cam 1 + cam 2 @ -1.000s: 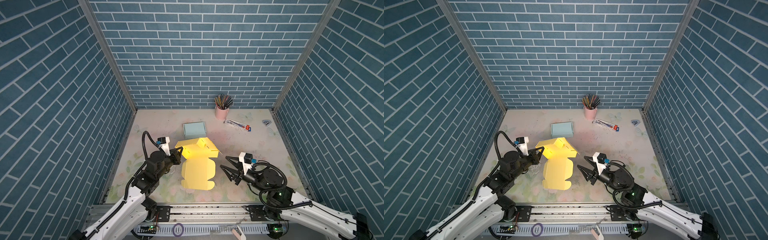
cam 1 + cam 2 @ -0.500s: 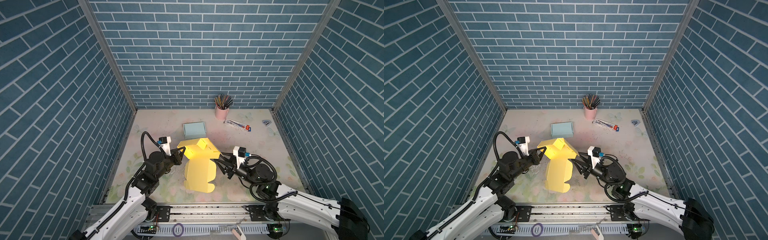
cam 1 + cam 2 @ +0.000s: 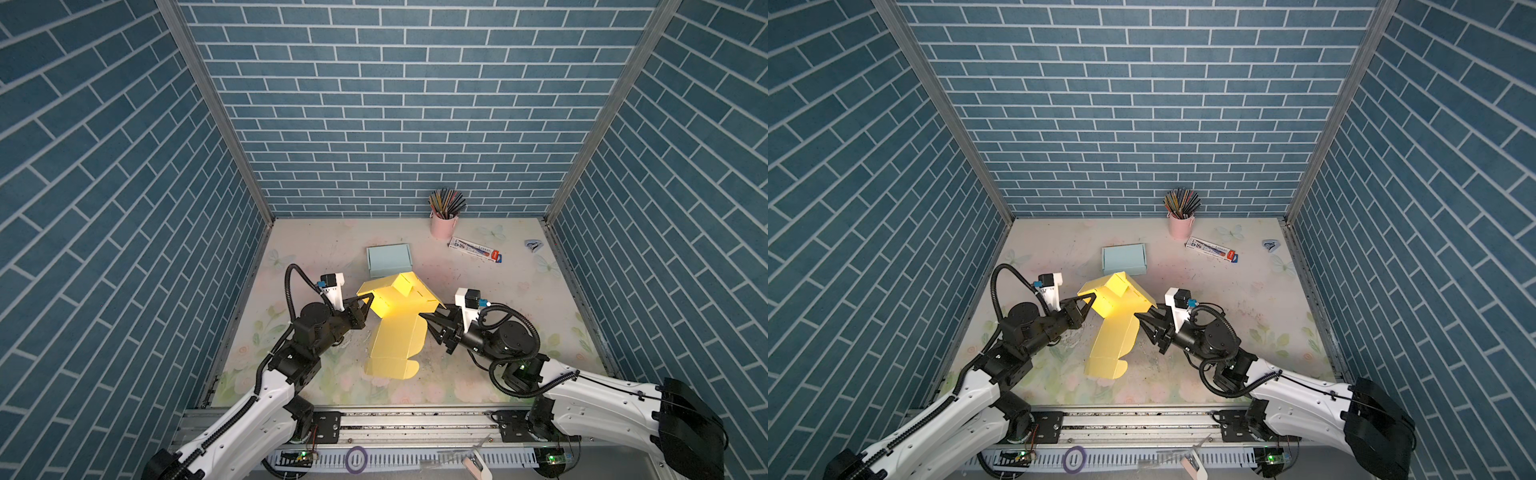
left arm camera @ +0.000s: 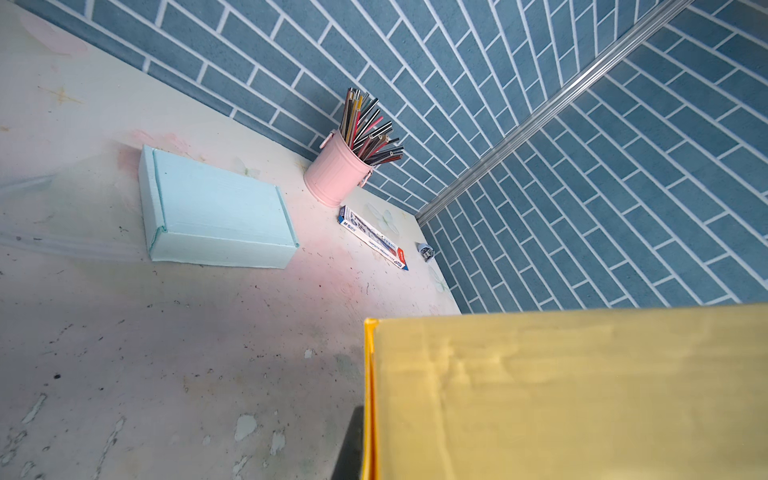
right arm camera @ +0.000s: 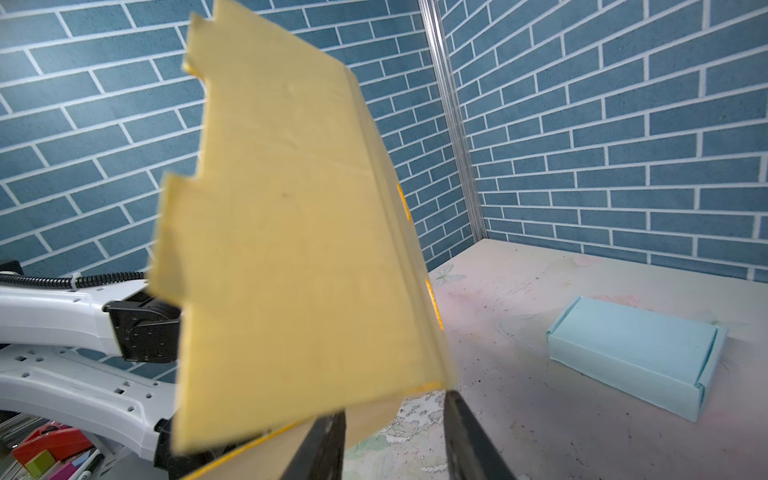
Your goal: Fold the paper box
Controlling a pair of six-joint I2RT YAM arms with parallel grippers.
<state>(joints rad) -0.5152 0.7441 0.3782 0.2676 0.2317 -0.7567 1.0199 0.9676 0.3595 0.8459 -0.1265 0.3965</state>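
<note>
We saw the paper box (image 3: 397, 332), a matte yellow die-cut card blank, creased, with notched tabs and a rounded flap, held raised between both grippers. The left gripper (image 3: 369, 297) was clenched on a corner of its upper panel. The right gripper (image 3: 425, 322) had its fingers (image 5: 465, 436) parted around the card's edge; whether they touched it we could not tell. The card's long axis ran from the fingertips down to the table (image 3: 540, 291) near the arm bases, far end lifted. Just beyond the fingertips lay a pale blue box (image 3: 388, 259). Well beyond the right fingers stood a pink cup of pencils (image 3: 443, 224) and a slim pen carton (image 3: 476, 249).
</note>
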